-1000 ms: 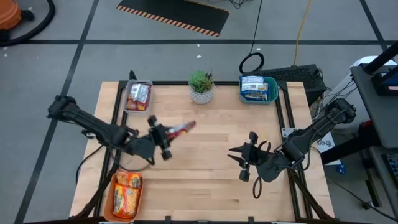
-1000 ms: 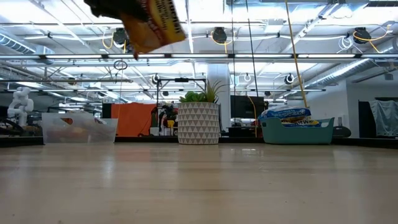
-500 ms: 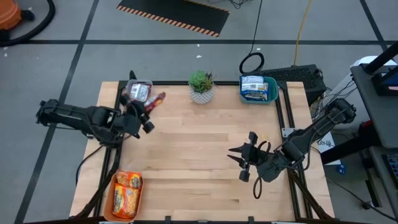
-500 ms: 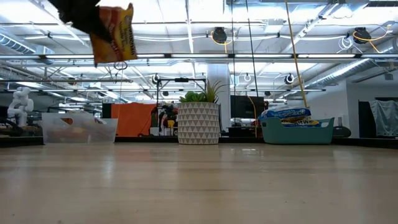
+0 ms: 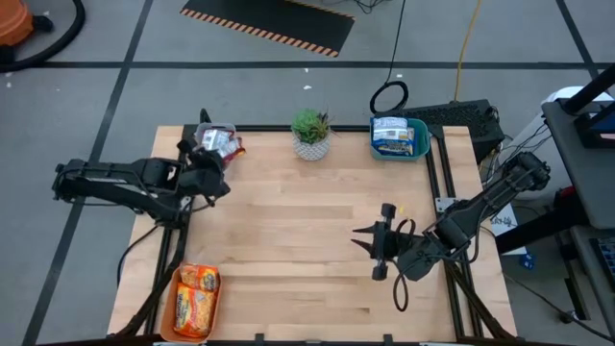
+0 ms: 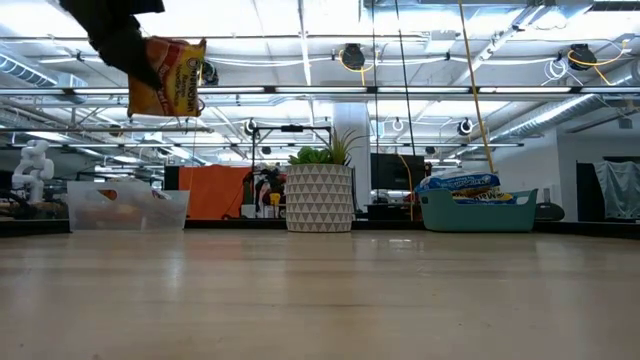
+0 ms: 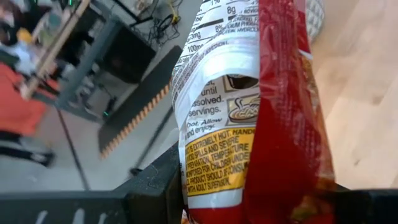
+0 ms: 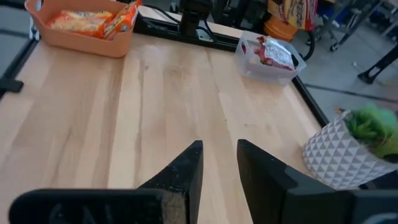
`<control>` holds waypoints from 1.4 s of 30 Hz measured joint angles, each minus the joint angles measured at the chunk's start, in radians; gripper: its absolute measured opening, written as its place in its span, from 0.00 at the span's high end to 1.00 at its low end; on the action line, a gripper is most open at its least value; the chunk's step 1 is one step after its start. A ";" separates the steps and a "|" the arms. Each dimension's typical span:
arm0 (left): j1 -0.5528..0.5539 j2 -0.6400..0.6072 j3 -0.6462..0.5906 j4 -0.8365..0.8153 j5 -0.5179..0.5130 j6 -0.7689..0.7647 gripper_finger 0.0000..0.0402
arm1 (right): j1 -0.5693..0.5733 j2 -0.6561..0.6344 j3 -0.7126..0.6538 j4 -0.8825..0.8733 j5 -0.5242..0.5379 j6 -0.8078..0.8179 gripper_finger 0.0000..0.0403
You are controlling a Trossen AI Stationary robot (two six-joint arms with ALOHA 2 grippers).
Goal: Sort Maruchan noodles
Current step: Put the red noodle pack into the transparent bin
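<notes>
High view, left gripper [image 5: 209,165] clenched on red packet [image 5: 222,144] over clear tray [image 5: 223,130] at table's far left corner, packet's long axis running out past the fingertips, right gripper [image 5: 377,253] slightly parted, idle above table [image 5: 307,221].

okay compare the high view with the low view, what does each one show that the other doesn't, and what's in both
Only the high view shows the right gripper, empty over the table's right side, and the orange tray of orange packets at the near left corner. It also places the left gripper over the clear tray.

Only the low view shows the held packet hanging well above the table, yellow and red face out, with the room behind.

Both show the plant, the teal tray with blue packets, and the clear tray.
</notes>
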 joint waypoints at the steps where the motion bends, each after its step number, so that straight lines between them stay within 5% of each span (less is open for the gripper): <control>1: 0.001 0.001 0.000 0.001 -0.001 0.037 0.63 | 0.000 0.000 0.000 0.000 0.000 -0.016 0.77; 8: 0.016 0.001 0.000 0.002 -0.017 0.244 0.63 | 0.000 -0.002 0.000 0.017 0.002 -0.127 0.77; 18: 0.175 0.001 0.000 -0.034 -0.018 0.286 0.63 | 0.000 -0.003 0.000 0.019 0.000 -0.118 0.77; 42: 0.471 0.032 0.000 -0.066 0.037 -0.145 0.63 | 0.003 -0.003 0.000 0.015 -0.082 0.073 0.77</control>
